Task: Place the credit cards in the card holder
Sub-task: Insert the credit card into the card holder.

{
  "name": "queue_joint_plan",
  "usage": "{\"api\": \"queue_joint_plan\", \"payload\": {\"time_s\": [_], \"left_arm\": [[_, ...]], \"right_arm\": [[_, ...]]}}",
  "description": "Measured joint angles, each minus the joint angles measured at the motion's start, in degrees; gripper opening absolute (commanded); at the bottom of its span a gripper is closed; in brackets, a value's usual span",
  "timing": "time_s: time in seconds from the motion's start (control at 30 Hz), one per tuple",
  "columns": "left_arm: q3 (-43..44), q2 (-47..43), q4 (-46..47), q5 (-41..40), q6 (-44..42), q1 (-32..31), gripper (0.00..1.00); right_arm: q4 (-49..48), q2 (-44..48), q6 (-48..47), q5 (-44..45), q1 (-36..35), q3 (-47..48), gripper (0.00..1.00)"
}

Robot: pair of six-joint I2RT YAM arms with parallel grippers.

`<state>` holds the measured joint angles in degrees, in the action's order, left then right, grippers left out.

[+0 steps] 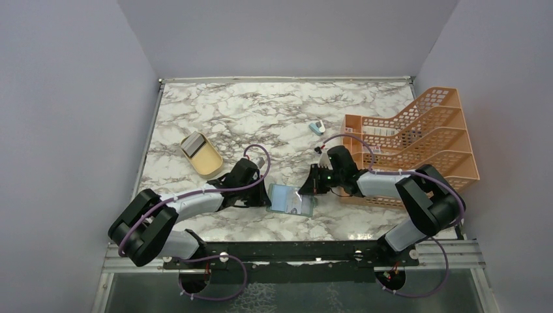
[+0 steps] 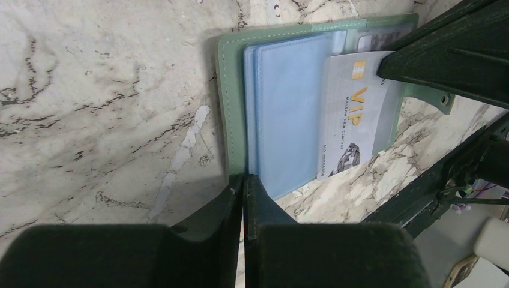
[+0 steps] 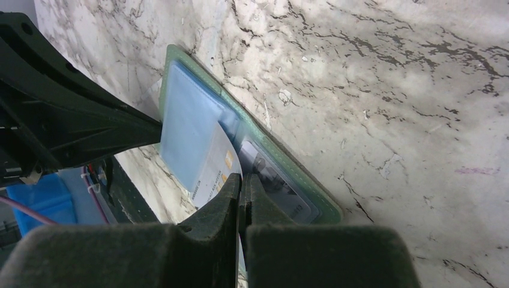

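The card holder (image 1: 287, 199) lies open on the marble near the front, grey-green with pale blue pockets (image 2: 288, 108). My left gripper (image 1: 266, 195) is shut on its left edge (image 2: 245, 179). A pale grey credit card (image 2: 354, 114) printed "VIP" sits partly inside a pocket, its end sticking out. My right gripper (image 1: 305, 189) is shut on that card (image 3: 217, 171) from the right (image 3: 241, 183). Another card (image 3: 279, 183) shows inside a clear pocket of the holder (image 3: 324, 207). A further pale grey card (image 1: 192, 144) rests in the tan dish.
The tan oval dish (image 1: 207, 160) sits to the left behind the left arm. A small blue-and-white gadget (image 1: 317, 127) lies mid-table. An orange mesh file rack (image 1: 424, 140) fills the right side, close behind the right arm. Grey walls enclose the table.
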<state>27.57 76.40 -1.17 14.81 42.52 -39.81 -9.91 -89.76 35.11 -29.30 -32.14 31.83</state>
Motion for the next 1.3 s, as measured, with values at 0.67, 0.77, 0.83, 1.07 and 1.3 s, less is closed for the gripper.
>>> {"api": "queue_joint_plan", "payload": {"time_s": [0.67,0.77,0.83,1.07,1.3], "left_arm": [[-2.45,-1.86,2.34,0.22,1.95,-0.20,0.12],[-2.71,-2.03,2.69,0.22,2.29,-0.26,0.12],[-2.91,-2.21,2.86,0.17,2.60,-0.33,0.12],[-3.06,-2.23,3.06,0.22,3.06,-0.55,0.13],[-3.04,-2.01,3.39,0.28,3.15,-0.92,0.13]], "right_arm": [[-3.30,0.09,0.70,0.81,0.00,-0.46,0.01],[-3.80,0.09,1.22,0.98,0.00,-0.68,0.01],[-4.35,0.09,1.75,0.98,0.00,-0.83,0.01],[-5.81,0.00,3.08,0.90,0.00,-1.07,0.01],[-6.84,-1.70,3.93,0.46,-0.22,-0.92,0.01]]}}
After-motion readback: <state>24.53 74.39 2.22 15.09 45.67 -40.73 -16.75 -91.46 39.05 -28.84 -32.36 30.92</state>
